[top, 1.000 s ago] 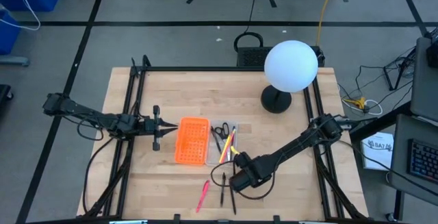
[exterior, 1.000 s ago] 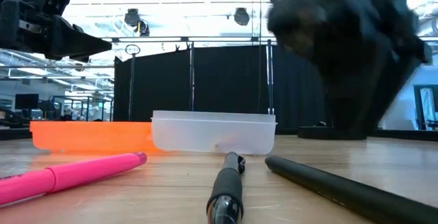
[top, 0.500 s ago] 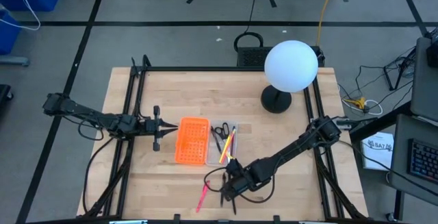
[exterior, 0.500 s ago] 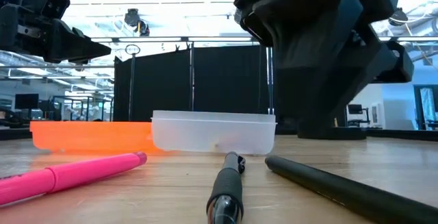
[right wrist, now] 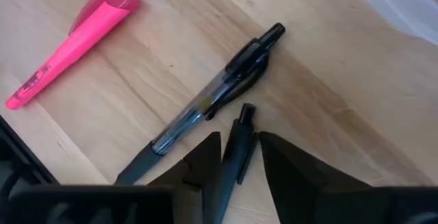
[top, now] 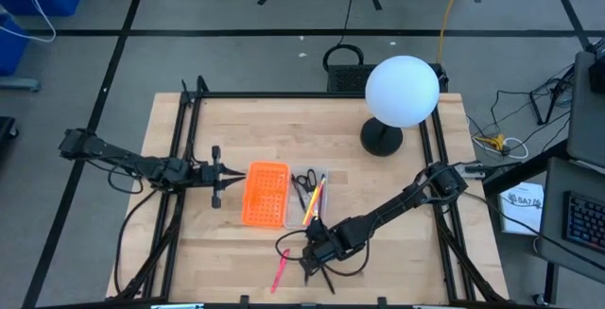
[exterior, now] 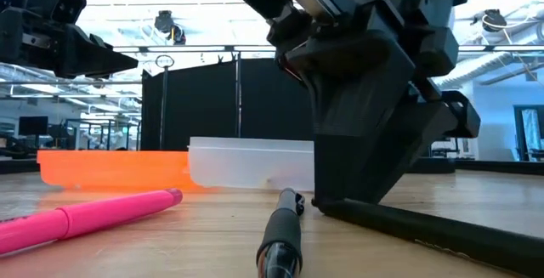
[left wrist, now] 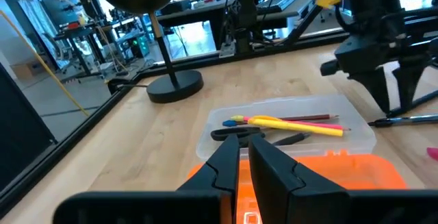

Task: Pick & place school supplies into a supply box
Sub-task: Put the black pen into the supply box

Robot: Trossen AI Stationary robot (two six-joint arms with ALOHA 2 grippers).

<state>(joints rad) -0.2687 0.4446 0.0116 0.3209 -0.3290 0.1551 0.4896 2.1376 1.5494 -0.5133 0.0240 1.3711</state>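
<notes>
- On the wooden table (top: 388, 196), near its front edge: right gripper (right wrist: 239, 157) down at the surface, fingers set either side of a black pen (right wrist: 239, 148), its tip showing between them; contact not clear.
- Left gripper (left wrist: 243, 157) hangs above the orange tray (top: 265, 194), fingers nearly together, nothing between them.
- Clear box (top: 310, 196) just beside the orange tray; inside it scissors (left wrist: 239, 133), a yellow pen (left wrist: 294, 124) and a pencil.
- Outside the box, on the wood: a second black pen (right wrist: 212, 94) and a pink pen (right wrist: 68, 46), close by.
</notes>
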